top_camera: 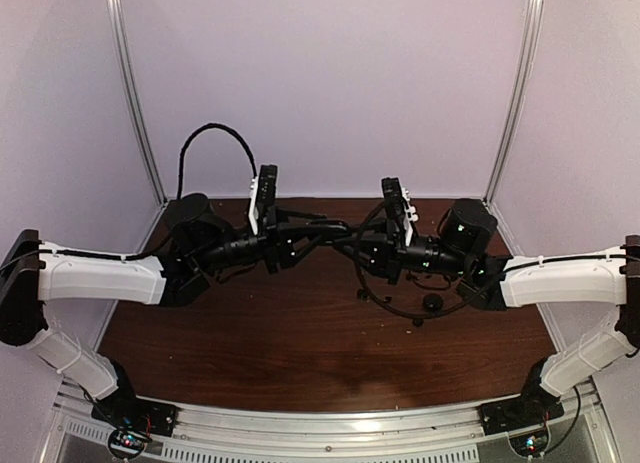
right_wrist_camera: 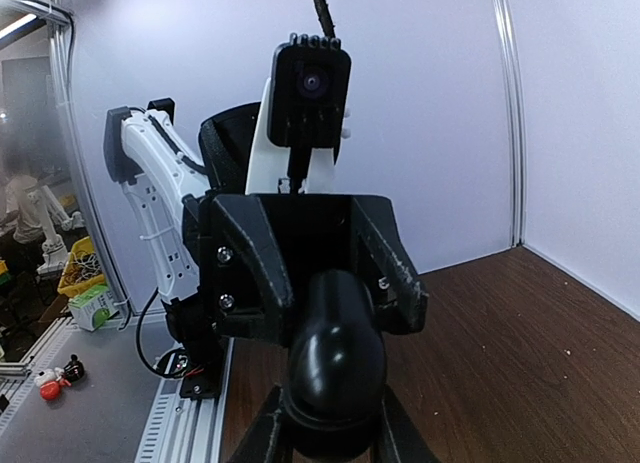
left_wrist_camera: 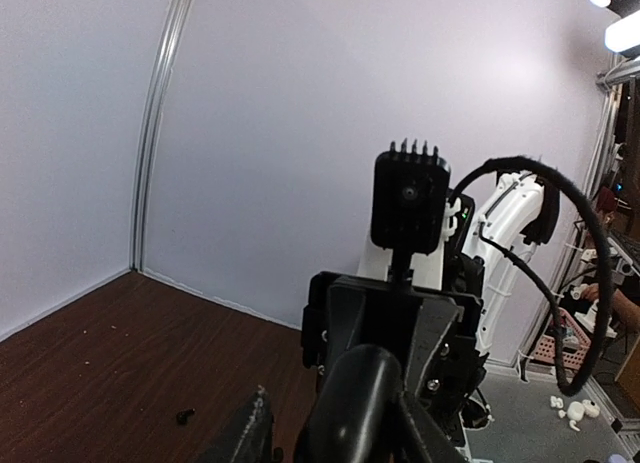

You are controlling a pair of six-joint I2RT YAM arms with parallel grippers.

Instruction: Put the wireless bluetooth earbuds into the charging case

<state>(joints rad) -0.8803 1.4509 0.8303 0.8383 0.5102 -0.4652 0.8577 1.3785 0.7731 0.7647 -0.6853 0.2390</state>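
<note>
I count two arms, a left arm and a right arm, and two grippers, the left gripper and the right gripper. I see two wrist cameras, one charging case, two loose earbuds, one smaller dark speck and one table

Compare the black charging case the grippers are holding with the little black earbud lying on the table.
The charging case is much bigger than the earbud. The case is a smooth rounded oval; the earbud is a tiny irregular nub. The case is held up between the left gripper and right gripper; the earbud lies loose on the table. Both are black.
</note>
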